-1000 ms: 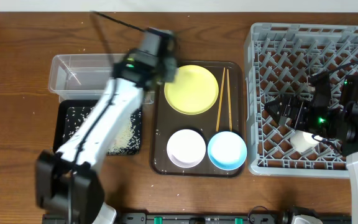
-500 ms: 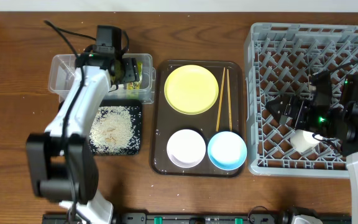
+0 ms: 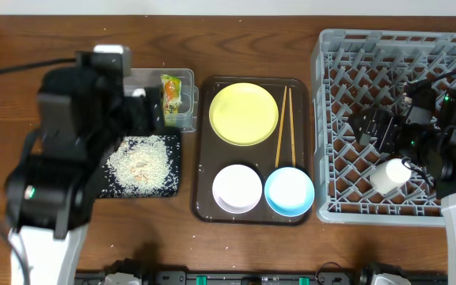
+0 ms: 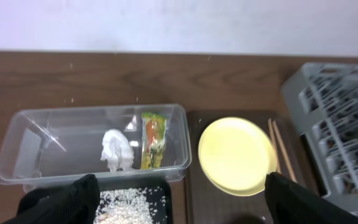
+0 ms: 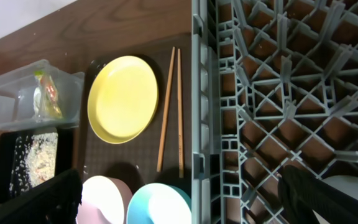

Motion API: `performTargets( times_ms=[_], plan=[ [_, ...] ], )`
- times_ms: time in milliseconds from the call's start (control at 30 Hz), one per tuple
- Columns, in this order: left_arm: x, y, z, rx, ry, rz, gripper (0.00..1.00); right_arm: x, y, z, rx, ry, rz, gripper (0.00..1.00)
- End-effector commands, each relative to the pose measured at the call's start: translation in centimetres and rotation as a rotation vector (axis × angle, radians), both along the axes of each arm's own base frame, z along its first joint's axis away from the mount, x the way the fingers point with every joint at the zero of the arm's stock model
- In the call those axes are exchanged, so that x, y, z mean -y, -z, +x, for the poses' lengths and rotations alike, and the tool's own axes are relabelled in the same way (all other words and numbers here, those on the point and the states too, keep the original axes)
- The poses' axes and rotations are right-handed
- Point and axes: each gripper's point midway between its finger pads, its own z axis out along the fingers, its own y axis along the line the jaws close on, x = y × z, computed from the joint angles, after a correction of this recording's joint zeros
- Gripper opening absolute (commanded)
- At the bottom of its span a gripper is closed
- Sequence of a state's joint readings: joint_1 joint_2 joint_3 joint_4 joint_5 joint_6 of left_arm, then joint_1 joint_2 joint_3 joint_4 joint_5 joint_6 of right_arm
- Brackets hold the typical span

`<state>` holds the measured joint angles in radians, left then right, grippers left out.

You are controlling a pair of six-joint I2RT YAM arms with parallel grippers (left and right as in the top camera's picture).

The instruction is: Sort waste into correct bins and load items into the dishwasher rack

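In the left wrist view my left gripper [image 4: 179,208] hangs open and empty, high above the clear tub [image 4: 17,180]. The snack wrapper [image 4: 153,140] and the white tissue [image 4: 117,149] lie in that tub. Rice [image 3: 142,165] covers the black tray [image 3: 174,188]. On the brown tray [image 3: 200,142] sit the yellow plate [image 3: 244,113], chopsticks [image 3: 283,127], white bowl [image 3: 237,188] and blue bowl [image 3: 289,191]. My right gripper [image 5: 185,205] is open over the grey rack's [image 3: 394,55] left side. The white cup [image 3: 390,174] lies in the rack, apart from it.
The left arm, close under the overhead camera, hides the tub's left half and part of the black tray. Bare wooden table lies at the far left and along the front edge. The rack's tall wall stands right of the brown tray.
My left gripper swung from the plate to the tub, opened, and the wrapper now lies in the tub. That arm has risen. The right gripper drew back from the cup.
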<state>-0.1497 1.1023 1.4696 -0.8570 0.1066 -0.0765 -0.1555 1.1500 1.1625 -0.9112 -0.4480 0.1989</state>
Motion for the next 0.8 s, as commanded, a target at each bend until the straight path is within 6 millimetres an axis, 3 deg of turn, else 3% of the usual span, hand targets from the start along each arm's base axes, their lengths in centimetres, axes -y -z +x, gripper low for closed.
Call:
performTargets(
  times_ms=[0, 167, 367, 467, 600, 767],
  plan=[
    [-0.1, -1.7, -1.4, 0.057, 0.018, -0.001, 0.87, -0.4, -0.7, 0.1, 0.011, 0.001, 0.005, 0.99],
    [-0.3, -3.5, -3.2, 0.121, 0.017, -0.010, 0.88, -0.4, -0.7, 0.1, 0.010, 0.001, 0.005, 0.99],
    [-0.5, -4.1, -4.6, 0.144, 0.017, -0.013, 0.88, -0.4, -0.7, 0.1, 0.010, 0.001, 0.005, 0.99],
    [-2.0, -4.5, -5.9, 0.190, -0.033, 0.037, 0.89, -0.4, -0.7, 0.1, 0.010, 0.001, 0.005, 0.99],
    [-2.8, -3.0, -7.0, 0.235, -0.068, 0.048, 0.89, -0.4, -0.7, 0.1, 0.010, 0.001, 0.005, 0.99],
    [-2.9, 0.2, -6.7, 0.366, -0.074, 0.038, 0.89, -0.4, -0.7, 0.1, 0.010, 0.001, 0.005, 0.99]
  ],
)
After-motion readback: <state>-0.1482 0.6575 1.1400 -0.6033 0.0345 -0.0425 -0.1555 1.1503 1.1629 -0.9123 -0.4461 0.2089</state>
